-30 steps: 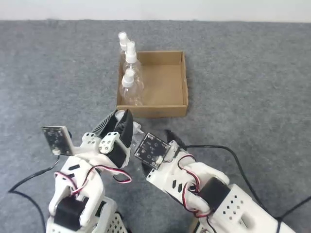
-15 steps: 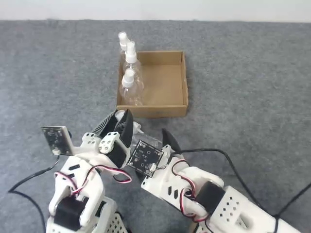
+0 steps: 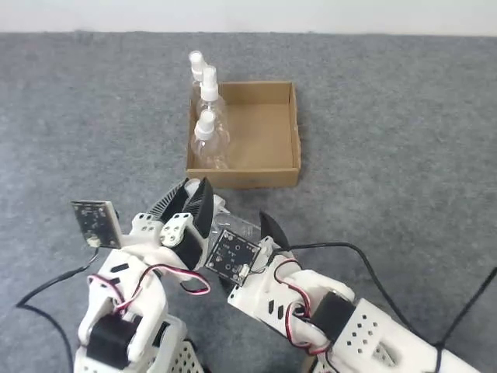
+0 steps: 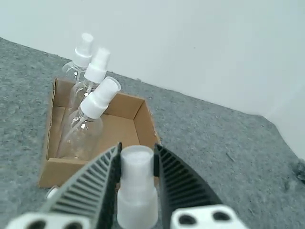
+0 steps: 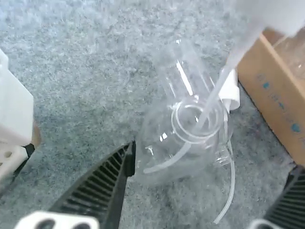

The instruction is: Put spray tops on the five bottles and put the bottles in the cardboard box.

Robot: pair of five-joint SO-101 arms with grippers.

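Three capped bottles (image 3: 208,128) stand in the cardboard box (image 3: 264,178); your left gripper (image 4: 137,149) pinches a spray top (image 4: 137,200), its dip tube (image 5: 210,102) in the neck of the clear bottle (image 5: 183,143) before the box, the right gripper (image 5: 213,161) gaping wide around it. Unclamped, that bottle could tip, or the tube kink, on the grey carpet (image 3: 388,155); white wall (image 4: 190,47) behind.

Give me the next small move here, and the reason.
Probably shut the right gripper on the clear bottle to steady it: its fingers stand open either side, while the left gripper holds the spray top, whose tube enters the bottle's neck.
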